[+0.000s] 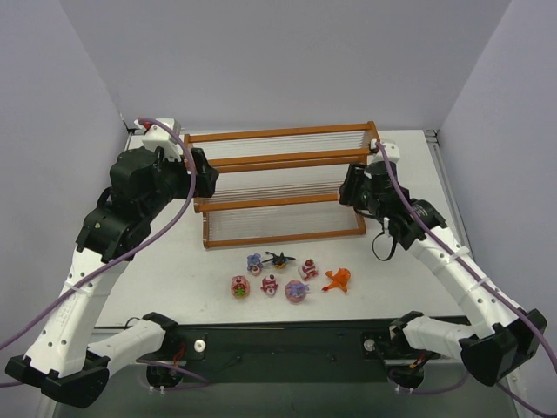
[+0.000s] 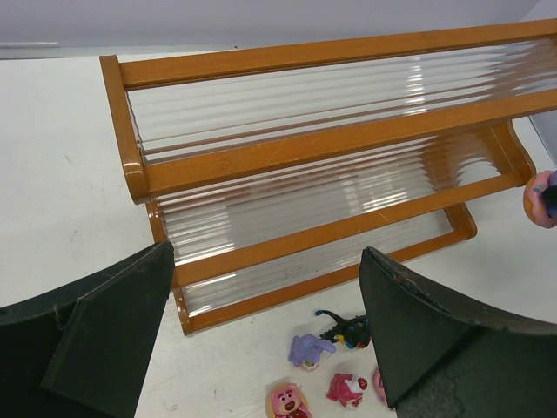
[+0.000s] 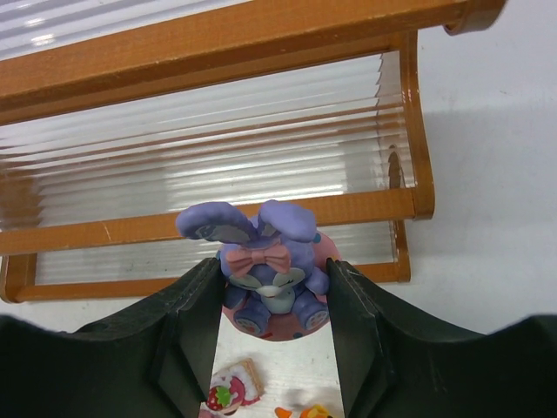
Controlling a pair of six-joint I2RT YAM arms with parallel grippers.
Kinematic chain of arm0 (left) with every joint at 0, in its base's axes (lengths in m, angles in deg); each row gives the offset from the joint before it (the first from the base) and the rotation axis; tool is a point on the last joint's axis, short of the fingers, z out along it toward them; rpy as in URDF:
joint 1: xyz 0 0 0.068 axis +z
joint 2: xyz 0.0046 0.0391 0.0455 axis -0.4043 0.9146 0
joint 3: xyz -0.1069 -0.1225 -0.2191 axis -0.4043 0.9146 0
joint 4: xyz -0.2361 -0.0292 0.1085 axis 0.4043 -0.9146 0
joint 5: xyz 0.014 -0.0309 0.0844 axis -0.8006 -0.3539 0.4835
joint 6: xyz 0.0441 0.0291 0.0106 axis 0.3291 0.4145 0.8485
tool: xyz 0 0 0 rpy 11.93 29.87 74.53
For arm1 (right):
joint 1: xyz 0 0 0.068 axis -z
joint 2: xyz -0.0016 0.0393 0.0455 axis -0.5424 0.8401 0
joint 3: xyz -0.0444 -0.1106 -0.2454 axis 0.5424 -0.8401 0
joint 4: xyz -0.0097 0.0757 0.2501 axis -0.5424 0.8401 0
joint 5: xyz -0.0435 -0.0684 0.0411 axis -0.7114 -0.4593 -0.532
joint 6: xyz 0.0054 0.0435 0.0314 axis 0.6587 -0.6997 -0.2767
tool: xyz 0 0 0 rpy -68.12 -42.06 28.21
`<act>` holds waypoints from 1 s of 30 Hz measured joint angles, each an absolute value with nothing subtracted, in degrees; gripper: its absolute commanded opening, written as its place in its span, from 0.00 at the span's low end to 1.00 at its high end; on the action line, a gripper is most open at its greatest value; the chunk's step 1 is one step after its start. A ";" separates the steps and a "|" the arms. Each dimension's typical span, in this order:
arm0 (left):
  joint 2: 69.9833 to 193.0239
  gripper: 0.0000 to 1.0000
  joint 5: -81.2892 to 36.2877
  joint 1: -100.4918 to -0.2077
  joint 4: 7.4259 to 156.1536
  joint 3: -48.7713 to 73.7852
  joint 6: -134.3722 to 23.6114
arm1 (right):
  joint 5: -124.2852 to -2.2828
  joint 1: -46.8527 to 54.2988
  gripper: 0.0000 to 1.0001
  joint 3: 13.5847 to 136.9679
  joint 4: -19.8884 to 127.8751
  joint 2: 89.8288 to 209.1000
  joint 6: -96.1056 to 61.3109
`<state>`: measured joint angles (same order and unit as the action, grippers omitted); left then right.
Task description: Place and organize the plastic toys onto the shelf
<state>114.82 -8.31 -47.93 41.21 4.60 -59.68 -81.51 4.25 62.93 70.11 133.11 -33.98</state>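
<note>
The shelf (image 1: 283,187), an orange-brown stepped rack with pale rods, stands at the middle back with bare tiers. My right gripper (image 1: 352,187) is by its right end, shut on a purple long-eared toy (image 3: 265,261) with a pink bow, held in front of the lower tiers (image 3: 261,209). My left gripper (image 1: 204,174) is at the shelf's left end, open and empty (image 2: 265,331). On the table in front lie a purple toy (image 1: 254,262), a black winged one (image 1: 279,259), an orange one (image 1: 337,279) and several pink-red ones (image 1: 270,285).
The loose toys cluster between the shelf and the arm bases (image 1: 278,344). In the left wrist view the purple toy (image 2: 309,350) and the black one (image 2: 346,331) lie below the shelf's front rail. Grey walls close in the table on three sides.
</note>
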 measured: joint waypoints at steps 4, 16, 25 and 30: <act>114.84 0.97 -8.28 -47.90 41.14 4.60 -59.68 | -81.01 4.21 0.04 62.84 67.62 136.76 -33.48; 114.82 0.97 -8.24 -47.75 40.73 4.58 -59.68 | -83.24 3.38 0.04 60.92 60.80 143.36 -32.19; 114.58 0.97 -7.96 -47.75 40.33 4.58 -59.66 | -86.98 3.11 0.07 60.92 56.69 146.42 -31.01; 114.34 0.97 -7.76 -47.75 40.22 4.58 -59.66 | -88.75 3.14 0.27 60.96 54.17 147.78 -31.03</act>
